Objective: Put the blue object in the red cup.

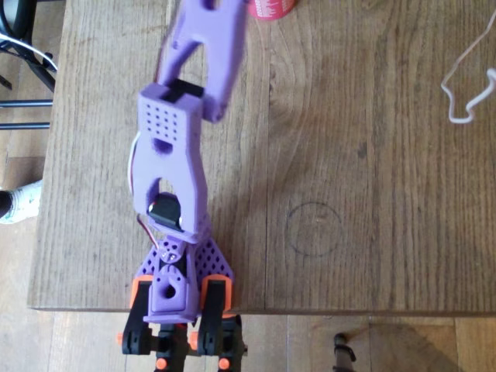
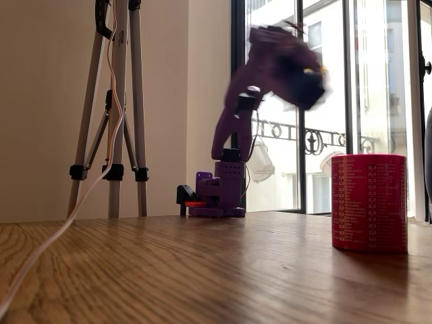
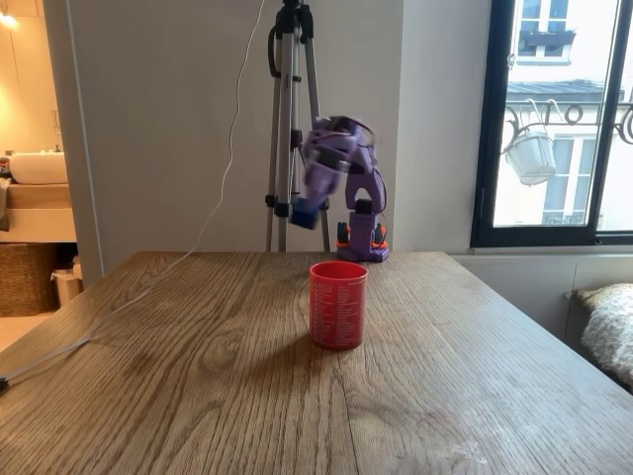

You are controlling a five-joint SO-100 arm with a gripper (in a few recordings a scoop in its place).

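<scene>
Above the table (image 3: 198,376), the purple arm (image 1: 167,147) is raised high and smeared with motion blur in both fixed views. In a fixed view the gripper (image 3: 305,208) hangs up and to the left of the red cup (image 3: 337,304), well clear of the rim, and there's a blue patch at its tip: that looks like the brick (image 3: 303,212), held between the fingers. So the jaws appear closed on it, though the blur keeps that a judgement rather than a certainty.

Why so high? Most likely to clear the cup's wall and come in from above, since the opening is the only way in. The cup stands upright in the middle of the wood, mouth up, ready to receive.

In the overhead view the cup (image 1: 273,8) sits at the top edge, with the arm reaching toward it. A pencilled circle (image 1: 314,229) lies bare nearby. A white cable (image 1: 465,85) trails at the right.
</scene>
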